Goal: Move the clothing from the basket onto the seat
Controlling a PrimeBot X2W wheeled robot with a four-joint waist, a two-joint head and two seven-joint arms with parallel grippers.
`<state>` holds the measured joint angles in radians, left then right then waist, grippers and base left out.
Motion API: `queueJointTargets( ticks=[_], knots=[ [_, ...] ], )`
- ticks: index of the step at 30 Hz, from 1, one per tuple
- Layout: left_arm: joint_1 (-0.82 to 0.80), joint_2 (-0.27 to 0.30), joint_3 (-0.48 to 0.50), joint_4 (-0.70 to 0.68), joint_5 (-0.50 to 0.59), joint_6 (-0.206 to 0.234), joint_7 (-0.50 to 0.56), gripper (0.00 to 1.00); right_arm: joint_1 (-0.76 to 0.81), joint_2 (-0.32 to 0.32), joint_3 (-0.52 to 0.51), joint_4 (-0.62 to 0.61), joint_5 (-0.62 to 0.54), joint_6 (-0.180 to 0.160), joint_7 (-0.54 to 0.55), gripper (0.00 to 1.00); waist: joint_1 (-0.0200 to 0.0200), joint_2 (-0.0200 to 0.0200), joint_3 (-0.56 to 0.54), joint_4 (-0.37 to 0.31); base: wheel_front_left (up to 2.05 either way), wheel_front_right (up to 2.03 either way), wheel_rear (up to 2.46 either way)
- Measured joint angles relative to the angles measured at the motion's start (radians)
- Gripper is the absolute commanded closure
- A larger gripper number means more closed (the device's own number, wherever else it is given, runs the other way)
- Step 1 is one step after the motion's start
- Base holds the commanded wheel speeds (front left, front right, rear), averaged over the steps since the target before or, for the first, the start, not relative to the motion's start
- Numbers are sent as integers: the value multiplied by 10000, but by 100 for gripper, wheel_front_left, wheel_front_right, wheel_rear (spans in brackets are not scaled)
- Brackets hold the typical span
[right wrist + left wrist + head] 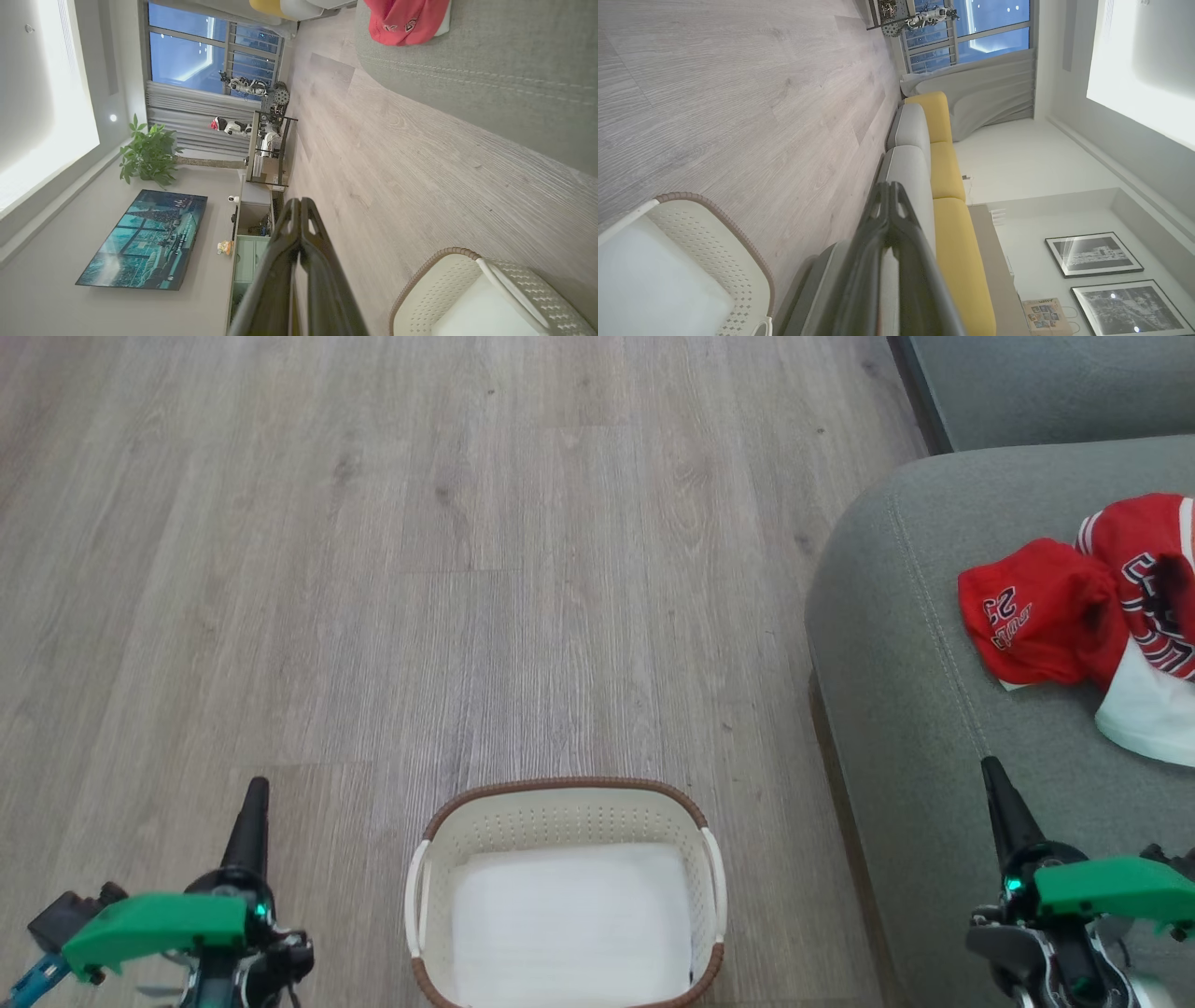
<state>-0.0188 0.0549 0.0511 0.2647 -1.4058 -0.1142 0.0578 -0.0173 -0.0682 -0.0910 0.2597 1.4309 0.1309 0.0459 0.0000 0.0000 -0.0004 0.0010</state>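
Both sides sit idle: your left pincer (257, 793) hangs over the floor (467, 523), tips pressed together on nothing, just left of the basket (560, 787), which holds only the flat white liner sheet (569, 924). Further right, your right pincer (992, 775) is likewise closed and empty over the front of the seat (896, 644), where the red and white clothing (1046, 611) lies heaped. You seem to be at the last step, so the next move calls only for confirming that the basket is emptied.
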Motion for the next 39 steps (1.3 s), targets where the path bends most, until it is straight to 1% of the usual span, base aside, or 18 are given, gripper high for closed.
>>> queueJointTargets(
  ticks=[19, 39],
  knots=[
    [-329, -86, 255, 77, -1979, -96, 477, 100, -356, 58, -295, 182, 1824, 0, 510, 100, 0, 0, 35, -11, 0, 0, 0],
    [-411, -111, 261, 79, -2002, -98, 477, 100, -406, 71, -309, 184, 1824, 0, 512, 100, 0, 0, 35, -11, 0, 0, 0]
  ],
)
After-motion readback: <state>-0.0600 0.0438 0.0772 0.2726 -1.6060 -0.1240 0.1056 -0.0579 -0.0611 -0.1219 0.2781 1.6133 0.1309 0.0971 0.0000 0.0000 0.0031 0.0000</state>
